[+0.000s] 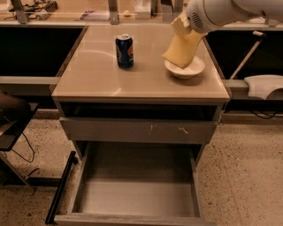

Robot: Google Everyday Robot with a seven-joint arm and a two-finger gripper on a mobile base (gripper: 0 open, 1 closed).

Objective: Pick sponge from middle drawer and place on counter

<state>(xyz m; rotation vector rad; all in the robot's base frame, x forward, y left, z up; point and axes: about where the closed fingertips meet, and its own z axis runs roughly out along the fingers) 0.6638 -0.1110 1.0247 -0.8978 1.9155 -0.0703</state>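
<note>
My gripper (pixel 181 27) is at the upper right, above the back right part of the beige counter (pixel 93 77). It is shut on the yellow sponge (pixel 182 49), which hangs tilted from the pale pads, just above and in front of a white bowl (pixel 195 69). I cannot tell whether the sponge touches the bowl. The middle drawer (pixel 137 196) is pulled out below, and its grey floor is bare.
A blue soda can (pixel 124 51) stands upright at the counter's back middle. A shut grey drawer front with pale scratches (pixel 141 130) sits above the open drawer. A cluttered ledge with metal posts (pixel 110 13) runs behind. A white object (pixel 264 86) lies at the right.
</note>
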